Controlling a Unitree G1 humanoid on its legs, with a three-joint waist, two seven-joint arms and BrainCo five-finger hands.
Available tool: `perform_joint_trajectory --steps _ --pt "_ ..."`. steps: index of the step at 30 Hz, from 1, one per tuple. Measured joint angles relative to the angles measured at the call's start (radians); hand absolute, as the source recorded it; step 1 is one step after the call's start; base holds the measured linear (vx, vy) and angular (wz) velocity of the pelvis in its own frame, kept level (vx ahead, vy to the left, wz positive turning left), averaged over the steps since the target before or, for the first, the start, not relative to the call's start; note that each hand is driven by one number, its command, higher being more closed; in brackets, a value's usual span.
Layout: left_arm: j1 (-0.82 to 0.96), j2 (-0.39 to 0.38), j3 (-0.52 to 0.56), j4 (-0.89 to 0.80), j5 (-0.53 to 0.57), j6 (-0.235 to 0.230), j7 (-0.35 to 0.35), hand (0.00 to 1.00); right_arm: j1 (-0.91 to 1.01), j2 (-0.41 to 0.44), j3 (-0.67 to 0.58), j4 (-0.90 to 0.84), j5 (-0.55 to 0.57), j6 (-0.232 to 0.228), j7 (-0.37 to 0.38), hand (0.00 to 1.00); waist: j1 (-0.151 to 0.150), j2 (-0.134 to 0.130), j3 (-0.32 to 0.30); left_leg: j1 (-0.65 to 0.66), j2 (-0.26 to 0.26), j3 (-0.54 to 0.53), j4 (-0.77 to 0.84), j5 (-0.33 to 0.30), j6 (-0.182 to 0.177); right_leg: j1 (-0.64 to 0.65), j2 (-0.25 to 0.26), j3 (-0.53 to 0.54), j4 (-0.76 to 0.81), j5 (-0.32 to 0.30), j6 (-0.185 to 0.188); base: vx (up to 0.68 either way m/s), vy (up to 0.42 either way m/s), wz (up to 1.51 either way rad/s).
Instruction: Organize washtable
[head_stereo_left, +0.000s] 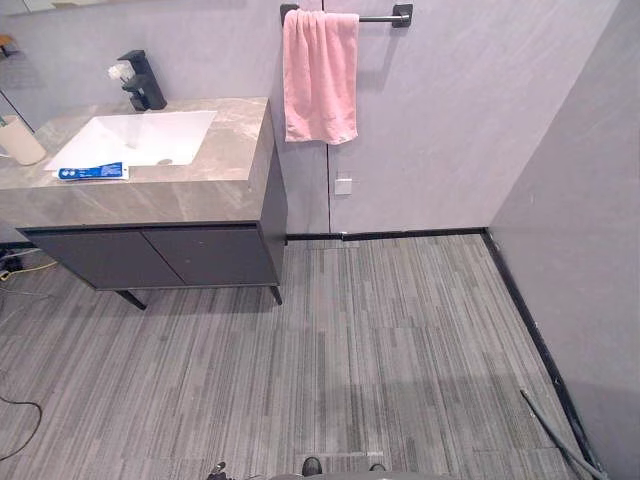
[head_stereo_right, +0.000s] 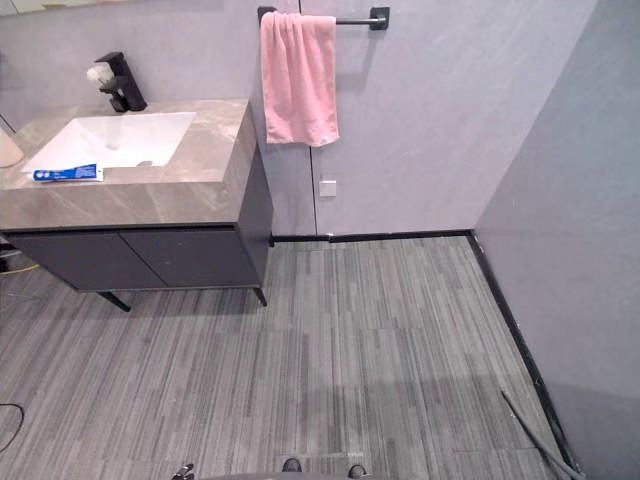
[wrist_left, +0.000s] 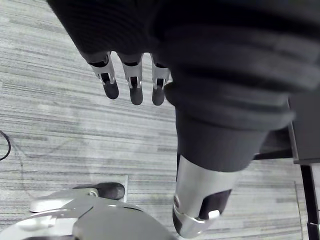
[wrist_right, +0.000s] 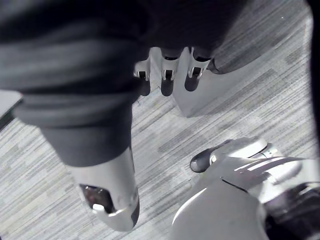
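Observation:
A grey stone washtable (head_stereo_left: 170, 190) with dark cabinet doors stands at the far left, holding a white sink (head_stereo_left: 135, 138) and a black faucet (head_stereo_left: 143, 82). A blue toothpaste tube (head_stereo_left: 92, 171) lies on the front rim of the sink. A beige cup (head_stereo_left: 20, 140) stands at the counter's left edge. A pink towel (head_stereo_left: 320, 75) hangs from a black bar on the wall. My left hand (wrist_left: 131, 82) hangs over the floor with relaxed fingers, holding nothing. My right hand (wrist_right: 167, 75) also hangs down over the floor, fingers relaxed and empty.
Grey striped floor (head_stereo_left: 380, 350) stretches between me and the washtable. A grey wall (head_stereo_left: 580, 220) closes the right side, with a dark skirting strip along its base. A white socket (head_stereo_left: 343, 186) sits on the back wall.

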Motion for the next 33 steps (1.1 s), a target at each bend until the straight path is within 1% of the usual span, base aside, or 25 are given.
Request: perform_joint_trajectory --steps 4,9,15,20,25,28,32,33 --pt "-0.017 0.006 -0.001 0.001 0.021 -0.001 0.000 0.00 -0.055 0.015 0.001 -0.002 -0.053 -0.001 0.001 0.00 0.003 -0.009 0.024 0.027 -0.004 0.002 0.000 0.000 -0.001 0.030 -0.005 -0.012 -0.003 -0.001 0.001 0.09 -0.004 0.03" --pt "-0.023 0.005 -0.004 0.000 0.036 -0.008 0.000 0.00 -0.092 0.033 0.003 -0.007 -0.113 0.000 0.004 0.00 0.005 -0.006 0.033 0.026 -0.003 0.001 0.000 -0.003 -0.004 0.033 -0.006 -0.025 -0.003 -0.002 0.003 -0.01 -0.011 0.07" --pt "-0.032 0.006 -0.004 0.000 0.036 -0.008 0.000 0.00 -0.094 0.034 0.010 -0.009 -0.116 0.001 0.003 0.00 0.006 -0.006 0.053 0.024 -0.002 0.003 -0.001 -0.004 -0.003 0.032 -0.006 -0.024 -0.007 -0.006 0.008 -0.11 -0.023 0.01" --pt "-0.031 0.006 -0.005 0.001 0.036 -0.008 0.000 0.00 -0.089 0.034 0.019 -0.009 -0.116 0.001 0.002 0.00 0.006 -0.005 0.054 0.011 0.000 0.010 -0.008 -0.011 -0.004 0.018 -0.004 -0.024 -0.024 -0.007 0.007 -0.11 -0.025 -0.01" --pt "-0.031 0.006 -0.005 0.001 0.036 -0.008 -0.001 0.00 -0.089 0.033 0.020 -0.010 -0.124 0.001 0.002 0.00 0.007 -0.006 0.051 -0.006 0.001 0.022 -0.008 -0.019 0.008 0.001 -0.005 -0.022 -0.032 -0.009 0.005 -0.03 -0.013 -0.07" --pt "-0.031 0.008 -0.005 0.000 0.036 -0.008 -0.001 0.00 -0.089 0.033 0.019 -0.010 -0.126 0.001 0.002 0.00 0.008 -0.011 0.048 -0.013 -0.002 0.030 -0.007 -0.024 0.012 -0.010 -0.007 -0.017 -0.031 -0.004 0.013 0.08 -0.002 -0.12" --pt "-0.033 0.015 -0.008 0.000 0.036 -0.008 -0.001 0.00 -0.090 0.037 0.018 -0.010 -0.136 0.003 0.002 0.00 0.008 -0.023 0.040 -0.013 -0.005 0.040 -0.001 -0.028 0.018 -0.009 -0.011 -0.001 -0.028 -0.004 0.013 0.13 0.004 -0.10" --pt "-0.034 0.017 -0.011 -0.001 0.036 -0.008 -0.001 0.00 -0.093 0.037 0.018 -0.013 -0.137 0.003 0.002 0.00 0.008 -0.024 0.039 -0.011 -0.005 0.046 0.000 -0.036 0.020 -0.016 -0.012 0.003 -0.016 -0.011 0.024 0.19 0.014 -0.13"
